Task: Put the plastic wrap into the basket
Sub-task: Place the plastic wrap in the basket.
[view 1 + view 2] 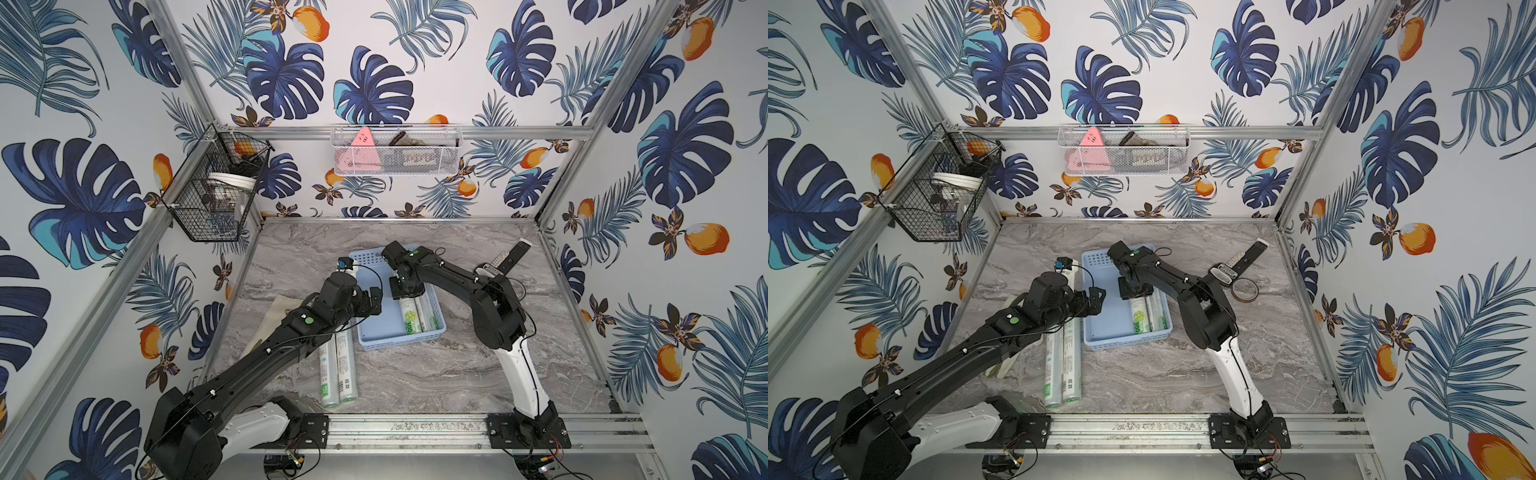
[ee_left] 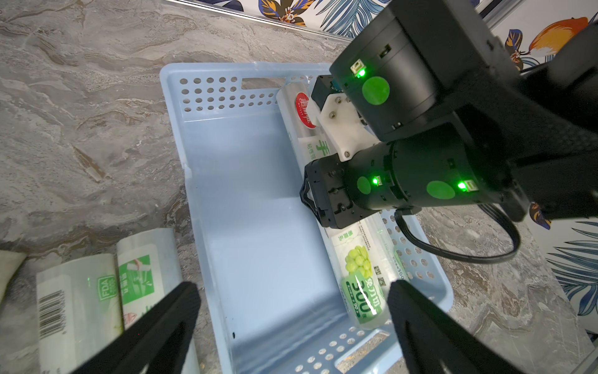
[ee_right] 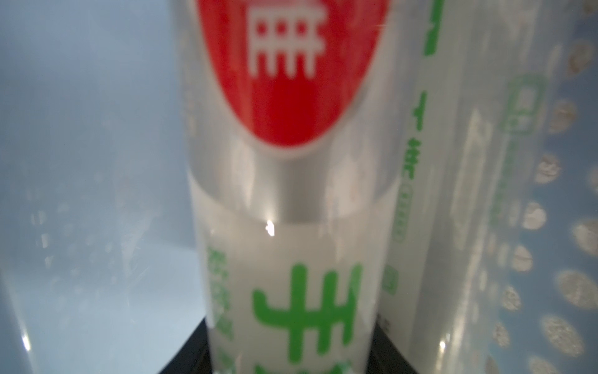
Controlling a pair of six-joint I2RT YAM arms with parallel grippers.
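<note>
Where its perforated wall rises, the basket (image 2: 246, 226) holds two glossy cylindrical rolls (image 2: 362, 285).

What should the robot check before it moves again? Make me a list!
1. Right claw shut on the red-marked roll: ok.
2. That roll inside the basket walls: ok.
3. Roll resting flat on the basket floor, safe to let go: cannot tell.
4. Second roll lying beside it in the basket: ok.
5. Left claw open and empty: ok.
6. All rolls in: not ok, two rolls lie on the table beside the basket.
</note>
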